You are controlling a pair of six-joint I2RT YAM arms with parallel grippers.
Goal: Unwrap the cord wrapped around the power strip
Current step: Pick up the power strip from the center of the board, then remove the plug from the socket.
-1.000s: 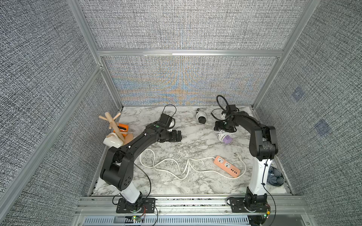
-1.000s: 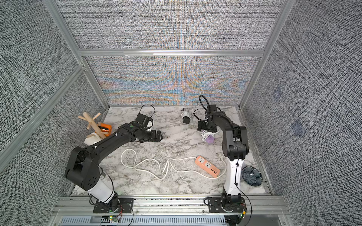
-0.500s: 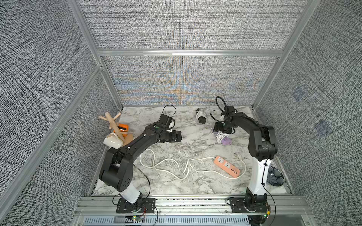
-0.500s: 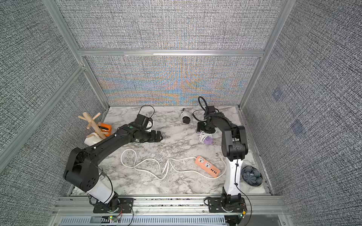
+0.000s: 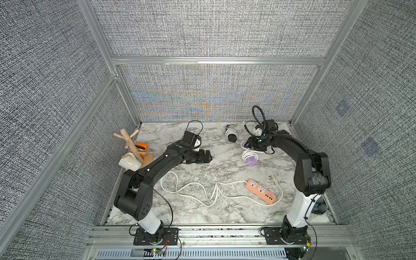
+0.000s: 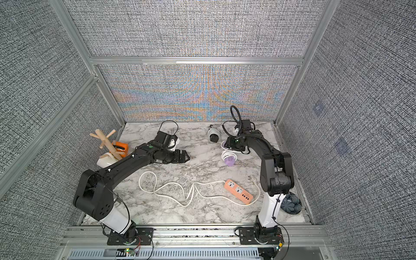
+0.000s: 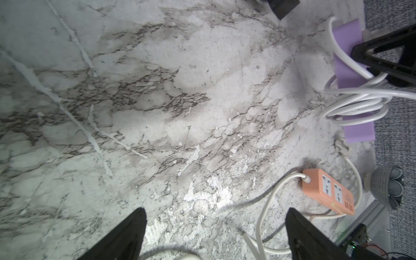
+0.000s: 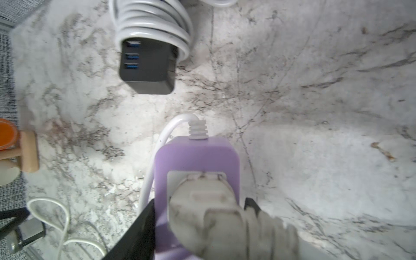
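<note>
**Right gripper** (image 8: 199,201) sits astride the purple power strip (image 8: 195,155). One black finger (image 8: 139,229) lies against the strip's side. The opposite finger is mostly hidden behind a grey plug (image 8: 213,216) seated in the strip's socket, so whether the jaws press the strip cannot be told. The strip's near end is cut off by the frame. Its white cord (image 7: 358,101) is coiled round the body behind the fingers, as the left wrist view shows.

Ahead of the fingertips, apart from them, lies a black USB power strip (image 8: 146,65), its far end buried in its own cord.

**Left gripper** (image 7: 215,210) — fingers spread wide, empty, over the bare marble tabletop (image 7: 157,112). An orange power strip (image 7: 326,191) lies off to one side, its cord loose.
</note>
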